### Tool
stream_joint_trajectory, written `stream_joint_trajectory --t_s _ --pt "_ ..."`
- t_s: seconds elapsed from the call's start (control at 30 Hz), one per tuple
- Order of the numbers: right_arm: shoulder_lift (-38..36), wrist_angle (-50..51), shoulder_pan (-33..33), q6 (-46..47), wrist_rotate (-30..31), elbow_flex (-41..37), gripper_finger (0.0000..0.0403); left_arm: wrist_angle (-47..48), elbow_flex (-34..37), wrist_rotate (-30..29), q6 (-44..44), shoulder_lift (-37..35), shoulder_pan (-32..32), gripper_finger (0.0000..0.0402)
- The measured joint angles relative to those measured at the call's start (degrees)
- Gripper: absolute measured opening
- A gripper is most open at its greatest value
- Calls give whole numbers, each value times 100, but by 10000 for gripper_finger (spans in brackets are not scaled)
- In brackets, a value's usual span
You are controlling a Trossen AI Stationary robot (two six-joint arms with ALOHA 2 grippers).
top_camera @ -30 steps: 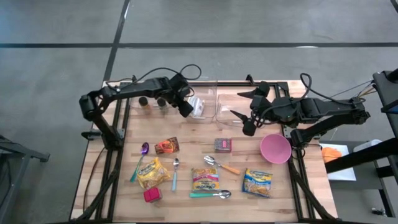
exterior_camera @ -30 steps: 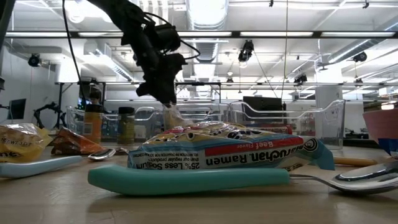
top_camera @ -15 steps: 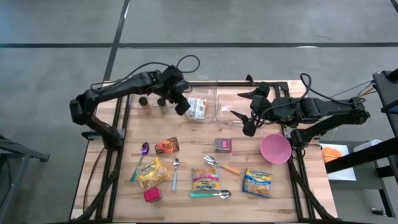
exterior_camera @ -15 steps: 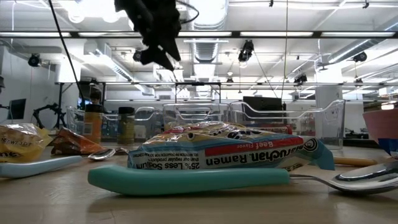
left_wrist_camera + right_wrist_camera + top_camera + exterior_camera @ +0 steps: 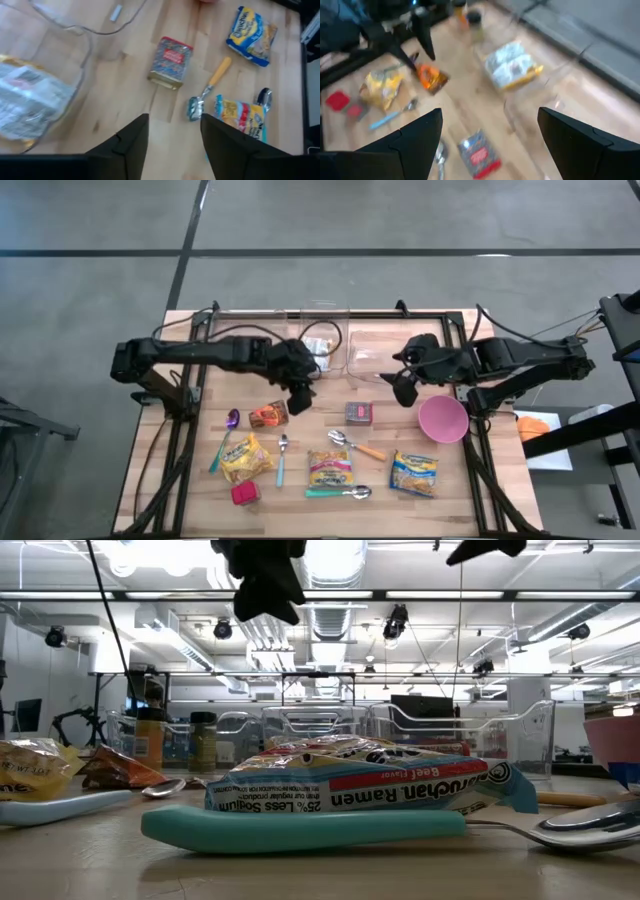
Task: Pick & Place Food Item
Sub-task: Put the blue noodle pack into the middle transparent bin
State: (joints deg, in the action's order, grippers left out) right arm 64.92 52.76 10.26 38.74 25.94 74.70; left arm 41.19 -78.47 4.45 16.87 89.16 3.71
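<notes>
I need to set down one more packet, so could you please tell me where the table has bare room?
Bare wood lies between the orange snack bag and the small red tin, and along the near right edge below the yellow noodle packet. The near middle is crowded with packets and spoons; the clear bins fill the far edge.

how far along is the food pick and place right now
Done: one white food packet lies in the middle clear bin. In hand: nothing; the left gripper is empty and open above the table near the orange snack bag, and the right gripper hangs open and empty by the right clear bin. Left: three ramen packs and the small tins.
</notes>
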Motion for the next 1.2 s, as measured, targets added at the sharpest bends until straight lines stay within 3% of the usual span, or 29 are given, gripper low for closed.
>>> stream_joint_trajectory --t_s 0.23,0.4,0.73,0.97,1.2 --pt "291 510 137 52 -930 0 324 -258 377 47 316 3 -29 122" --pt "683 1351 333 199 -1710 0 324 -278 617 150 315 5 -36 106" --pt "1019 1544 1205 -689 -2073 -96 324 -396 697 372 312 -21 -40 105" --pt "905 322 1502 -1417 -2362 -1042 324 -1059 697 420 359 -31 -172 105" --pt "954 -618 1502 -2455 -3043 -2043 324 -1164 730 435 429 -41 -246 105"
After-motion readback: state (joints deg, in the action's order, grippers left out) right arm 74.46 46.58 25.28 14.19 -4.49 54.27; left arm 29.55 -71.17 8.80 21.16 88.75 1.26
